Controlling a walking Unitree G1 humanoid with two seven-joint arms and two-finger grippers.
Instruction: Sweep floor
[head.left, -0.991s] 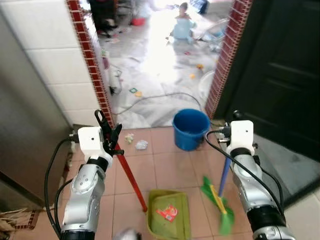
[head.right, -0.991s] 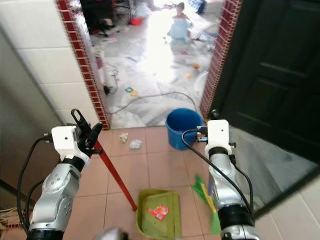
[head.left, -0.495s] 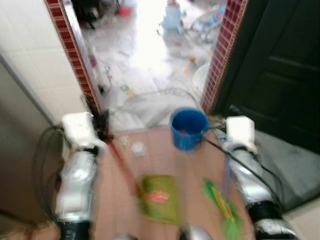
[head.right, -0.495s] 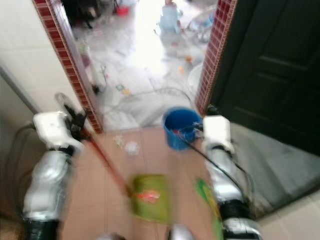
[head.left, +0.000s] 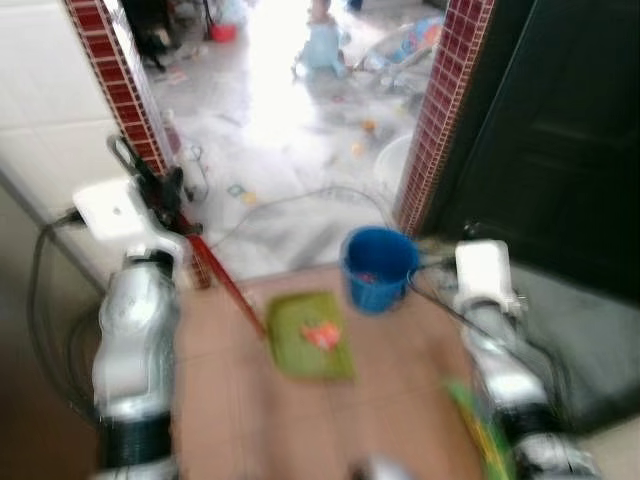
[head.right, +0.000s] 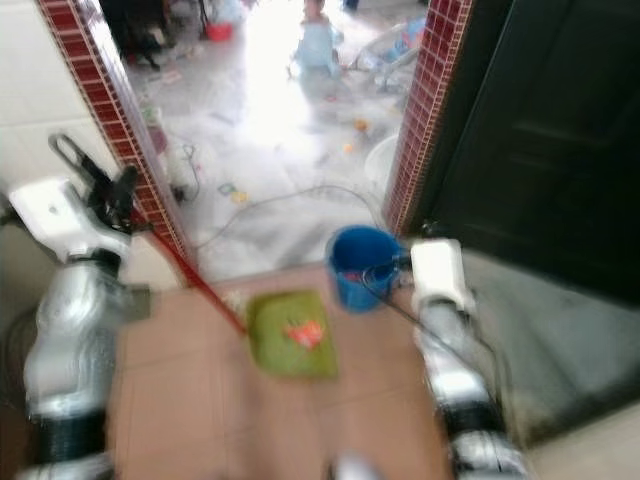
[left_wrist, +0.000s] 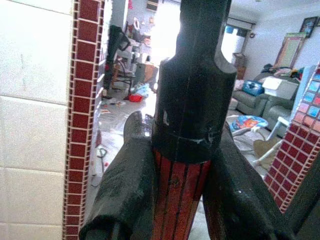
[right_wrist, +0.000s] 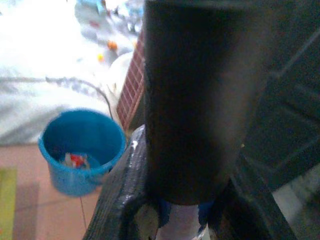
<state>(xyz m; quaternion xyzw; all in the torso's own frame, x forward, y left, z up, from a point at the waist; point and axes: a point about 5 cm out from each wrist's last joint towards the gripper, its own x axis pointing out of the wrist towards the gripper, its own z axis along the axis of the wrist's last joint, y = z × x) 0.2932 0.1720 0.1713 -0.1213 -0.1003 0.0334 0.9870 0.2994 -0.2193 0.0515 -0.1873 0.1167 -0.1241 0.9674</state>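
A green dustpan (head.left: 308, 322) lies mid-frame on the terracotta floor (head.left: 400, 360), holding red scraps. Its red handle (left_wrist: 177, 200) is clamped by the left gripper (left_wrist: 172, 200) at upper left. The right gripper (right_wrist: 182, 212) — lower right — squeezes a dark broom handle (right_wrist: 192, 100), beside a blue bucket (head.left: 378, 268).

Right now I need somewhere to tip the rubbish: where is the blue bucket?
The blue bucket stands on the tiled floor ahead, at the foot of the red brick doorpost, just right of the green dustpan.
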